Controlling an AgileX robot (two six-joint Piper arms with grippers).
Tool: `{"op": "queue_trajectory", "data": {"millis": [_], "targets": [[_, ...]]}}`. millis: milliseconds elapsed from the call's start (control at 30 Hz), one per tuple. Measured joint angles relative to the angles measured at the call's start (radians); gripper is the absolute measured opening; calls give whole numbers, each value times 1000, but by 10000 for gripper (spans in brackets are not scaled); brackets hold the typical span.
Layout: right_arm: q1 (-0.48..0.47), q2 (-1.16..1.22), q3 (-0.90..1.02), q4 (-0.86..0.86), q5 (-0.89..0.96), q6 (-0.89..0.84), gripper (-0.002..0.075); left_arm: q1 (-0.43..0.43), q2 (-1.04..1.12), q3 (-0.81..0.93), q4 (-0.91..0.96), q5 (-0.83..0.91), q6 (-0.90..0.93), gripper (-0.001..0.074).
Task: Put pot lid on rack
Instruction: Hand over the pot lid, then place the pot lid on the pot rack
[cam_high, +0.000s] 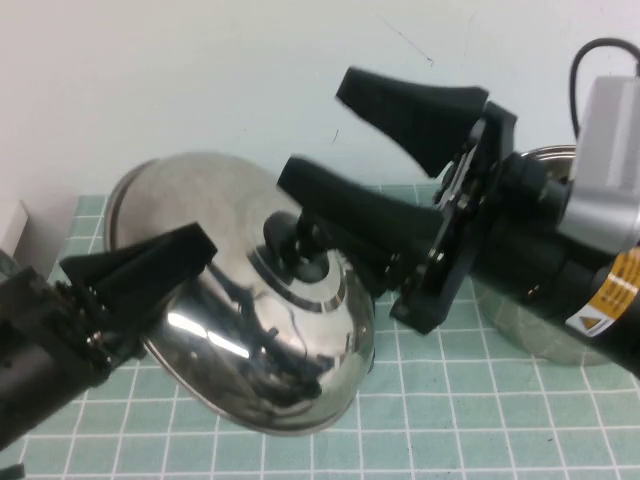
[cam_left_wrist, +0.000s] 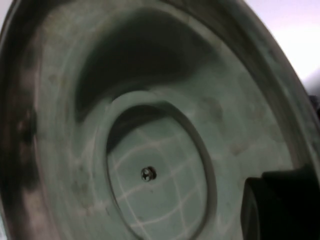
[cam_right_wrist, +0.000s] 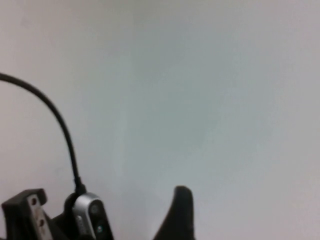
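A domed shiny steel pot lid (cam_high: 255, 330) is clamped at its rim by the left tool (cam_high: 140, 275); the right tool (cam_high: 330, 140), spread wide beside the black knob (cam_high: 290, 245), is empty. Slipping is risked by the thin edge grip.

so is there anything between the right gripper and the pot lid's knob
No. In the high view the open right gripper has its lower finger right beside the pot lid's black knob. The left gripper grips the rim.

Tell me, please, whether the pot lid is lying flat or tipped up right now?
Tipped up: the pot lid is tilted steeply, dome and knob facing the camera, its rim clamped by the left hand. The right hand is open beside the knob.
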Motion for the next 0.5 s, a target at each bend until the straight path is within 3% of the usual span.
{"op": "queue_trajectory", "data": {"millis": [233,300,400,467,500], "targets": [[0,-113,0,89,0,-60,616,0,0,-175,37,-2,-7,61],[0,-168,0,93,0,-106,535,0,0,-252,93,25,-45,61],[0,-285,0,95,10,-174,297,0,12,-393,275,102,-110,61],[0,-383,0,95,111,-267,119,0,27,-477,412,141,-160,61],[0,-435,0,99,191,-318,77,0,38,-521,483,150,-189,61]]}}
